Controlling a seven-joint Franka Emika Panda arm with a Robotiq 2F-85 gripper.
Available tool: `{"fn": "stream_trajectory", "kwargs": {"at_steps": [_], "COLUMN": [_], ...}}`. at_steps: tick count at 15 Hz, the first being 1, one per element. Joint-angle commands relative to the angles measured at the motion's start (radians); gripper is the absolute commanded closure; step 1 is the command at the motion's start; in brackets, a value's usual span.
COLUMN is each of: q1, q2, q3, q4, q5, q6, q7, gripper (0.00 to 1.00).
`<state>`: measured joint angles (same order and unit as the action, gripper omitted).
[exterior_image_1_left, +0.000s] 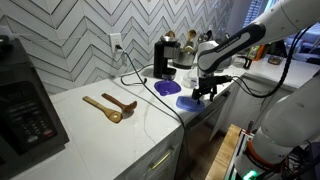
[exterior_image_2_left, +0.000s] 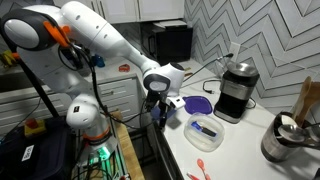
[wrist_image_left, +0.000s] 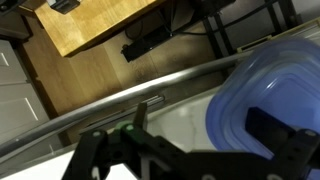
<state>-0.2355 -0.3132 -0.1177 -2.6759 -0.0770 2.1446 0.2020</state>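
Over the front edge of a white counter (exterior_image_1_left: 120, 135): the gripper (exterior_image_1_left: 205, 93), fingers spread wide, pinching nothing. Hangs just above a blue lid (exterior_image_1_left: 190, 102), the nearest thing to it; cannot tell whether touching or a little apart. Lid placed flat at the counter's front edge.

In the wrist view, gripper (wrist_image_left: 190, 150) again, with the blue lid (wrist_image_left: 265, 100) off at 3 o'clock, partly beneath one dark finger (wrist_image_left: 297, 150). Counter edge across the middle, wooden floor (wrist_image_left: 100, 25) up toward 11 o'clock.

In an exterior view, gripper (exterior_image_2_left: 158, 108) just above the blue lid (exterior_image_2_left: 207, 132), right over the counter's lip.

Just beside the blue lid, at 10 o'clock in an exterior view, a purple lid (exterior_image_1_left: 166, 88) lying flat. Behind the purple lid at 12 o'clock, a black coffee maker (exterior_image_1_left: 163, 57) against the tiled wall. Well apart at 9 o'clock, two wooden spoons (exterior_image_1_left: 110, 107) side by side; farther yet the same way, a microwave (exterior_image_1_left: 25, 110).
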Motion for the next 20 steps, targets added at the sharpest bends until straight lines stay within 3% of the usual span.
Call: {"fn": "stream_trajectory", "kwargs": {"at_steps": [1,7,11,16,17,20], "q1": [-0.028,-0.057,-0.037,-0.060,-0.051,-0.053], "q2": [0.001,0.011,-0.065,-0.164,-0.091,-0.101], "q3": [-0.022,-0.044,-0.092,-0.158,-0.127,-0.130], "q4": [-0.005,0.020,0.007,-0.027,0.017,0.018], "q5": [-0.042,-0.071,0.034,0.122,0.092,0.094], "q6": [-0.003,-0.010,-0.068,-0.187,-0.154,-0.160], "q7": [0.011,0.016,-0.106,-0.227,-0.181,-0.187], "gripper": [0.00,0.00,0.00,0.00,0.00,0.00]}}
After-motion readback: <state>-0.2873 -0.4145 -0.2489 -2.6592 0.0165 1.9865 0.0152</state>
